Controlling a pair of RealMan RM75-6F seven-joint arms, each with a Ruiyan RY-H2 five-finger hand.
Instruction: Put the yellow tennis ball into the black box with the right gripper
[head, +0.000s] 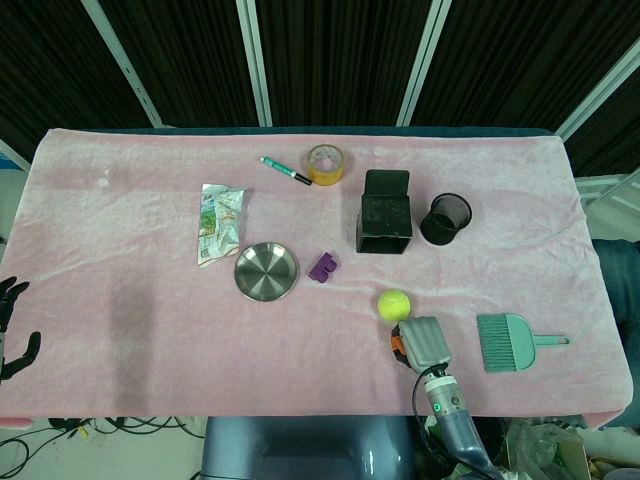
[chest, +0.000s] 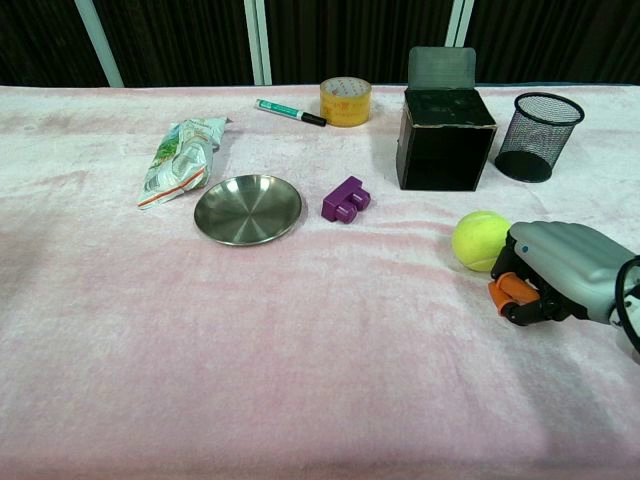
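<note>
The yellow tennis ball lies on the pink cloth in front of the black box. The box stands upright with its lid flipped back and its top open. My right hand hovers low just beside and nearer than the ball, fingers pointing toward it and bent down, with nothing in it. An orange thumb pad shows below the ball. My left hand shows only as dark spread fingers at the head view's left edge, far from everything.
A black mesh cup stands right of the box. A teal hand brush lies right of my right hand. A purple block, steel plate, snack bag, tape roll and marker lie to the left.
</note>
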